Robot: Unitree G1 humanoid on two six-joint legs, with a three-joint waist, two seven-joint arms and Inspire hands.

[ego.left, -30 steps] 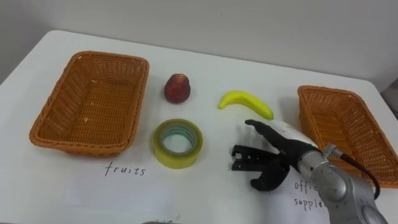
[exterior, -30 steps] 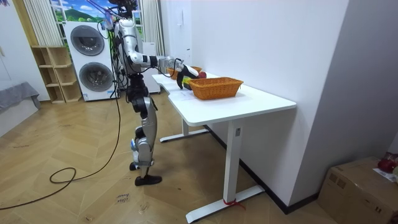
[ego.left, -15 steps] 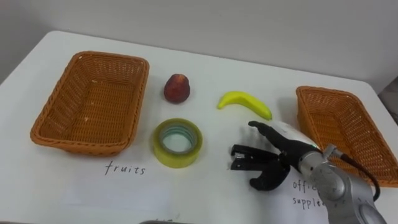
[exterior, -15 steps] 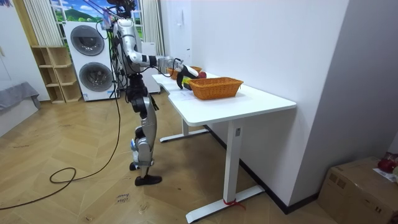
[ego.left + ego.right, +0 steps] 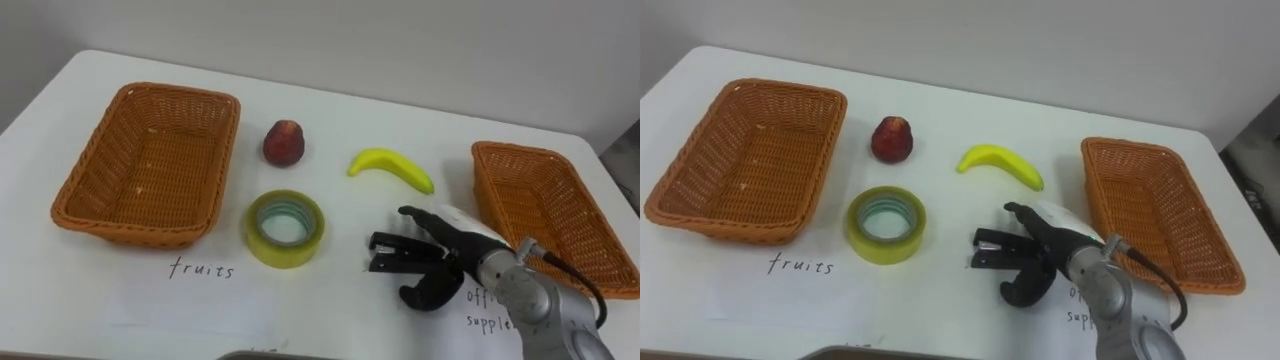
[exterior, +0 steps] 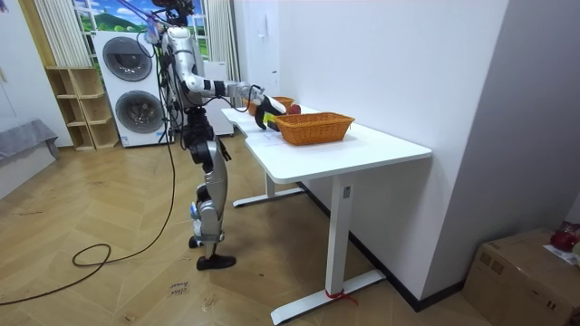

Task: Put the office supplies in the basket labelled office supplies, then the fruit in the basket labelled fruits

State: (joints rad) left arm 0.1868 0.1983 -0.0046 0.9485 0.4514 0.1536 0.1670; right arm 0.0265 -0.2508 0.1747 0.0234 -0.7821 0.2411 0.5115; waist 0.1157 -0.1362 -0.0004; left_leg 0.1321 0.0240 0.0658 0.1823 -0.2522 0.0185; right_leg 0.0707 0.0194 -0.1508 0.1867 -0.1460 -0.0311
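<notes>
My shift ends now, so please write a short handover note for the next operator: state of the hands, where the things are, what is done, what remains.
Right hand: open, fingers straight, holding nothing, over the table between the tape roll and the right basket.
Red fruit and banana: on the table between the two baskets. The tape roll lies in front of the red fruit, beside the left basket.
Done: nothing sorted yet; both baskets are empty.
Left: red fruit and banana into the fruit basket, tape roll into the office basket.
</notes>
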